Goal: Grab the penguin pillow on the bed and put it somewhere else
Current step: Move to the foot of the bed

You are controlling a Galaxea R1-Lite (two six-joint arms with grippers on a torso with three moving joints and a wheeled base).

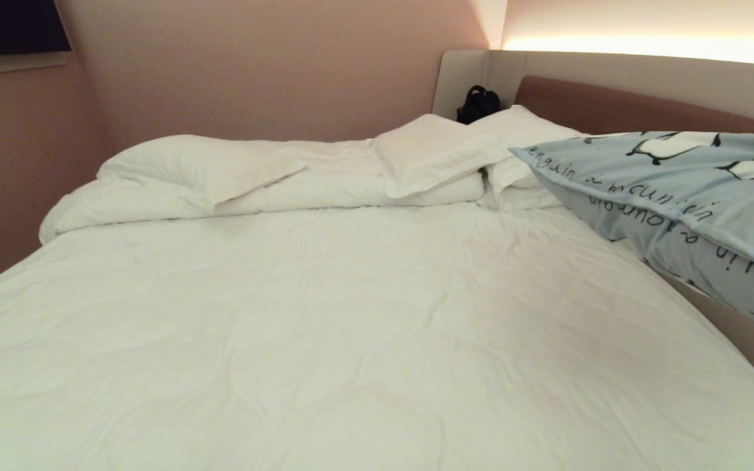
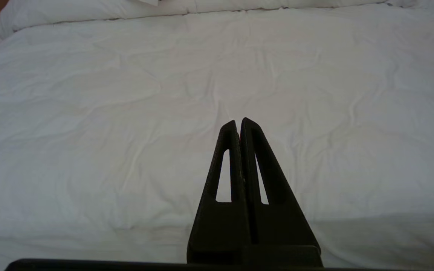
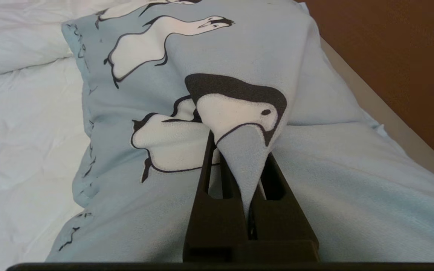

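1. Head view is mostly filled by the bed (image 1: 324, 340), its white duvet running from six o'clock up to the folded-back roll at about eleven, with the brown headboard (image 1: 612, 108) at one o'clock.
2. Next in size, the penguin pillow (image 1: 678, 203) hangs at three o'clock, over the bed's right edge. I judge it lifted: its near corner is clear of the duvet and its lower fold sags toward the beige frame.
3. White pillows (image 1: 429, 154) lie along the head of the bed from ten to one o'clock, one just beside the penguin pillow's corner. A small black object (image 1: 478, 103) sits behind them at twelve; I cannot tell what it is.
4. My right gripper (image 3: 241, 165) is clamped tight on a pinched ridge of the pillow's fabric, right at a printed penguin's head. It holds only a peak of cloth; the stuffing hangs below.
5. My left gripper (image 2: 238, 124) has its fingers pressed together on nothing and is poised over bare duvet near six o'clock, idle.
6. Risks, as I judge them:
   - The pinch takes cover cloth alone, so the pillow's weight could drag the fold out of my fingers if I swing fast.
   - The pillow hangs partly past the bed's edge; a slip there would likely drop it off the bed, beyond easy reach.
   - The trailing corner could catch the nearest white pillow and pull it along.
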